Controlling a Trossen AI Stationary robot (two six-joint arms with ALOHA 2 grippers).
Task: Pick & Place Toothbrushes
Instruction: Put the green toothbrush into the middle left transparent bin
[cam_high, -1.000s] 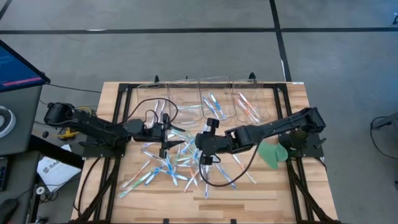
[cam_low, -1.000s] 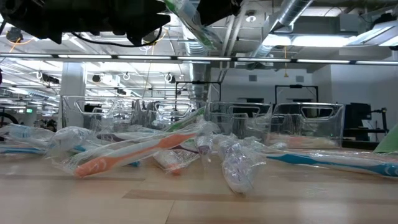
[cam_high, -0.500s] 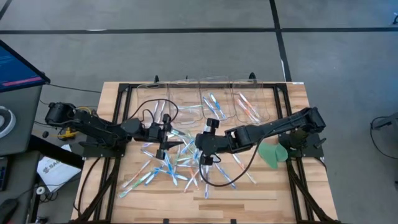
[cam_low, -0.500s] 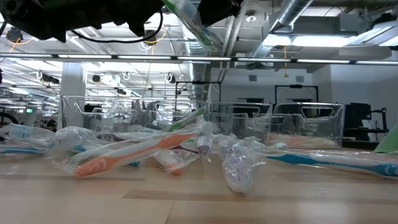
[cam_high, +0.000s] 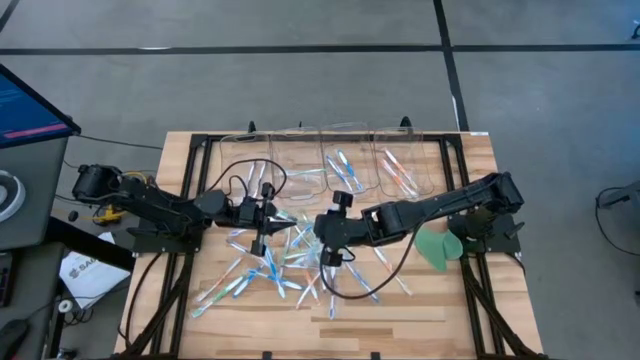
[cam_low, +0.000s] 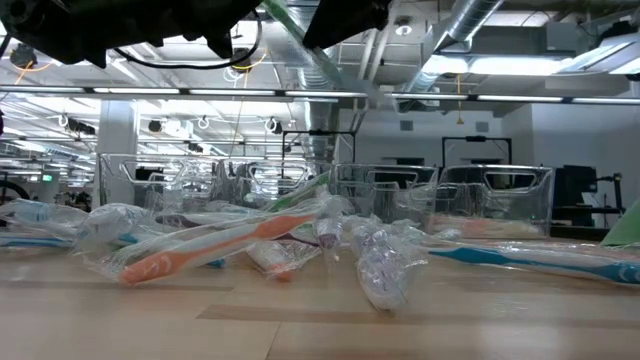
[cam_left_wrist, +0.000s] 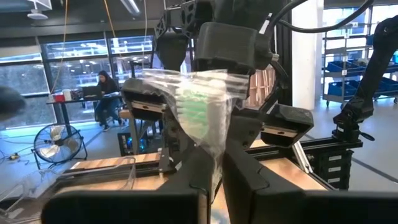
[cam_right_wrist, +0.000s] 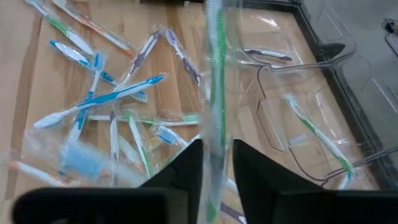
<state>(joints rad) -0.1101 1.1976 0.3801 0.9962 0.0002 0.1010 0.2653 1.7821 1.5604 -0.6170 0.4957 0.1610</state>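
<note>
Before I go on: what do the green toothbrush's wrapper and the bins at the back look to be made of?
The wrapper looks like thin clear plastic film: it crinkles and catches glare around the green toothbrush. The bins seem rigid clear plastic, glossy; the table shows through their walls.
</note>
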